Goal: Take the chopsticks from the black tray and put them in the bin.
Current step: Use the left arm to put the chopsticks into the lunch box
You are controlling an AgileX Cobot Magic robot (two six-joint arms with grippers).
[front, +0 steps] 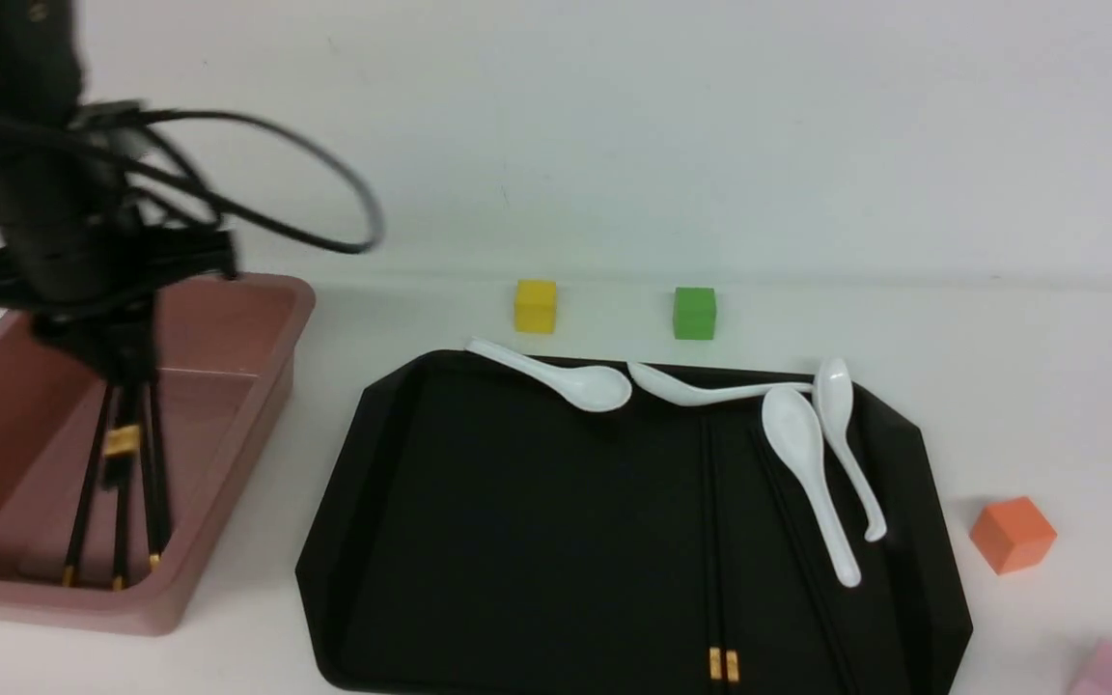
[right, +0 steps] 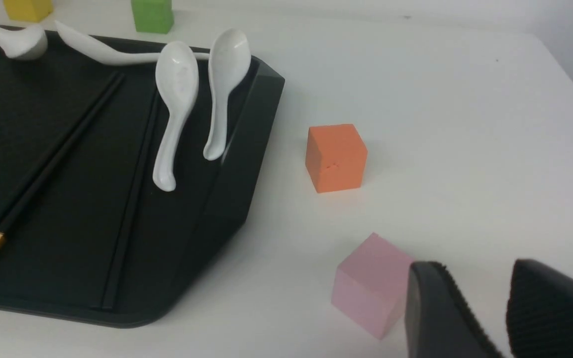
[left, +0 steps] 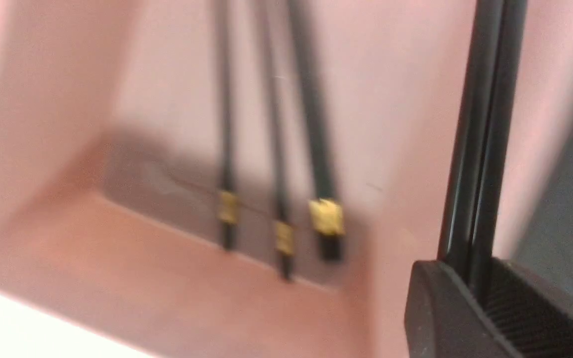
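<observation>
At the left of the front view, the left gripper is closed on a pair of black chopsticks above the dusty-pink bin; more gold-banded ones lie inside. Right of centre, slim black chopsticks, two gold-banded, lie in the matte black tray. The right gripper's jaws stand apart.

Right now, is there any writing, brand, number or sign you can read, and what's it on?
No text can be read anywhere.
Gold bands on the chopsticks in the black tray: faint marks, too small to read.
Gold bands on the chopsticks in the bin: too blurred to read.
</observation>
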